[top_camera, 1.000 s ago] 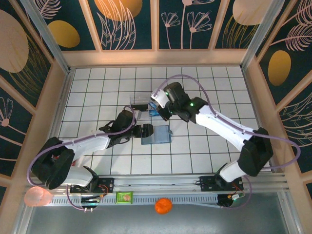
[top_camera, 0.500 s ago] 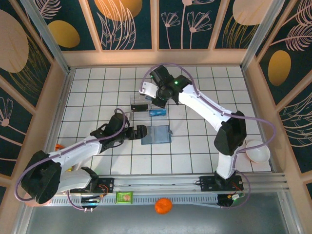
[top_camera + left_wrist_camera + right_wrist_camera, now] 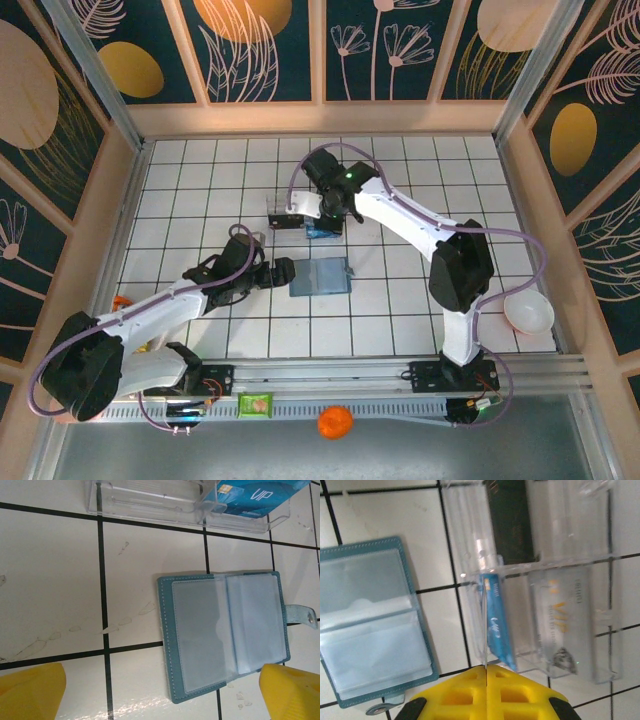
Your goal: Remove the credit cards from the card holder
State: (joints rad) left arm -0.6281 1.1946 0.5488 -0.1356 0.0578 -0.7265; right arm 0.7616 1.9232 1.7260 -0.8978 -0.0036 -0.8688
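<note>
The table (image 3: 200,170) is white tile with dark grout lines and faint smudges. It is boxed in by wood-framed walls (image 3: 270,50) of dark teal panels printed with pale leaves and gold discs.

The card holder (image 3: 225,635) lies open flat near the middle, clear pockets up and snap tab out to one side. Just beyond its far edge, with a strip of tile between, sits a clear tray (image 3: 570,580) holding a blue card (image 3: 497,625) tipped on edge and a dark card (image 3: 510,520).

The left gripper (image 3: 284,272) hangs just off the holder's left edge, spread wide and empty. The right gripper (image 3: 485,669) is over the tray with its fingers pressed together at the blue card's end. I cannot tell if they pinch it.
</note>
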